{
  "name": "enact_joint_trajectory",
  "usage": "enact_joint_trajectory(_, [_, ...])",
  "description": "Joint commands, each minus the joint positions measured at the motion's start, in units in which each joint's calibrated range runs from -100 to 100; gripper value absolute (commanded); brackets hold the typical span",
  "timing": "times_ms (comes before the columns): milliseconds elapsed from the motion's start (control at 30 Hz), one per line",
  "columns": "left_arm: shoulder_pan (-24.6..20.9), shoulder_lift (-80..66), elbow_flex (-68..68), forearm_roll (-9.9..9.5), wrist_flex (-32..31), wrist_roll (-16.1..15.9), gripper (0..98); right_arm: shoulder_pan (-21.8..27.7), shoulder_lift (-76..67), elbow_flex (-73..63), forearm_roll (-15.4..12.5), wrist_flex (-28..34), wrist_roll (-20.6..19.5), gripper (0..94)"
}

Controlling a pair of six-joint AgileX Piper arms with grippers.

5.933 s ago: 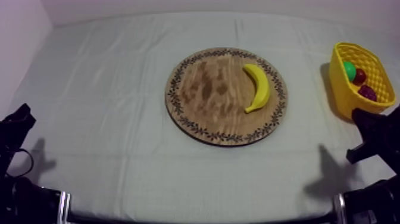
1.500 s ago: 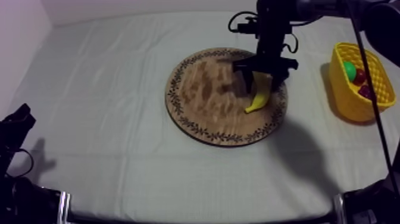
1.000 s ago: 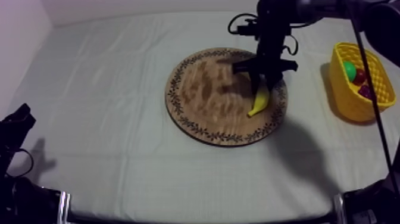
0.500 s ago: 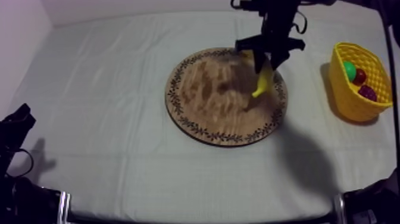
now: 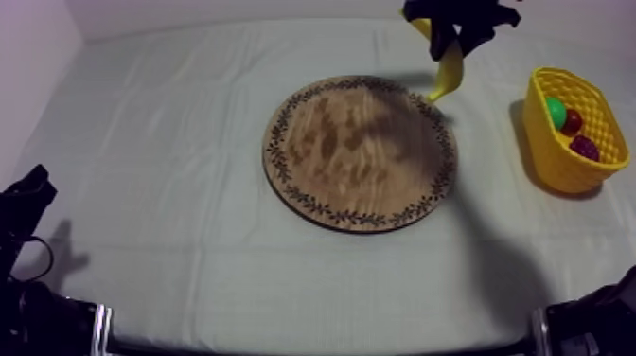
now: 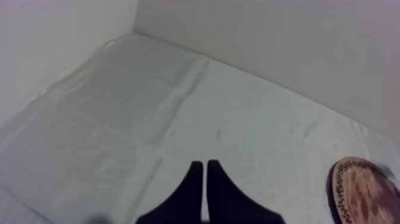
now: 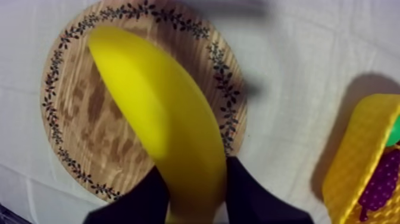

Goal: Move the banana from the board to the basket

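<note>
Right end effector [image 5: 454, 28], above the far right rim of the wooden board [image 5: 360, 151], short of the yellow basket [image 5: 558, 161] right of the board, clasps the banana [image 5: 449, 71], hanging tip-down. Carry it high enough to clear the basket wall before letting go.

Top view: camera above the table [image 5: 189, 237], looking down at a slant toward the far wall [image 5: 237, 9]; distant, taking in the whole wooden board [image 5: 360, 151] and the yellow basket [image 5: 573, 142]. Left wrist view: low, just behind the left gripper [image 6: 205, 164], facing across bare cloth [image 6: 149, 107] to the wall corner; shares one edge of the board with the top view. Right wrist view: high, looking steeply down past the banana [image 7: 161, 119] gripped close to the lens by the right gripper [image 7: 195, 170]; shares board and basket with the top view.
</note>
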Motion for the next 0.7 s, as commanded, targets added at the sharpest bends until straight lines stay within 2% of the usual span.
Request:
enact_joint_trajectory(0, [-0.02, 0.02, 0.03, -0.01, -0.01, 0.01, 0.1, 0.11, -1.50, 0.13, 0.12, -0.12, 0.21, 22.3])
enact_joint_trajectory(333, [-0.02, 0.02, 0.03, -0.01, -0.01, 0.01, 0.1, 2.11, -6.37, 2.18, 1.13, 0.07, 1.89, 22.2])
enact_joint_trajectory(667, [-0.02, 0.02, 0.03, -0.01, -0.01, 0.01, 0.1, 10.65, -10.83, 6.44, 3.55, -0.42, 6.44, 22.8])
